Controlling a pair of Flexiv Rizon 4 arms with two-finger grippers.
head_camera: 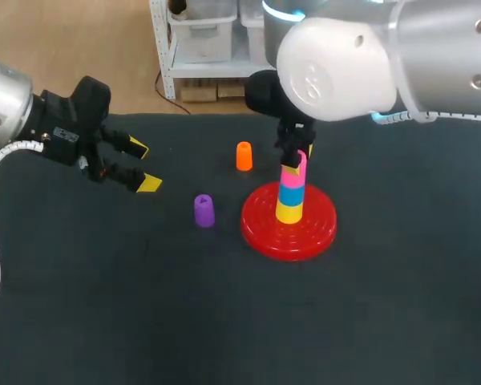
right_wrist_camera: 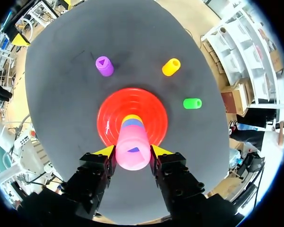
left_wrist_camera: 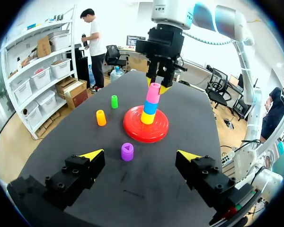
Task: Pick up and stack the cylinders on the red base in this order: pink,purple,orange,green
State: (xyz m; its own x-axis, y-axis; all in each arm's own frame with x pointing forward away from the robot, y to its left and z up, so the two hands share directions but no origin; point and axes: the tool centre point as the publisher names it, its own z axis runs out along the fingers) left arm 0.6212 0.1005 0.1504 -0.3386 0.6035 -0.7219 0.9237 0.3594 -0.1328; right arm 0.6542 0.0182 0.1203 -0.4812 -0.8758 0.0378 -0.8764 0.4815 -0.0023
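One cylinder, the pink (left_wrist_camera: 153,93), sits atop the stack (head_camera: 290,205) on the red base (head_camera: 321,228), the right gripper (right_wrist_camera: 132,151) clamped on it; next it must let go, then the purple (head_camera: 204,209) needs fetching.

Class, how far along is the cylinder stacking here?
Done: yellow and blue cylinders stacked on the red base. In hand: the right hand grips the pink cylinder atop the stack on the red base. To do: purple cylinder, orange cylinder and green cylinder sit loose; the left hand is open, empty.
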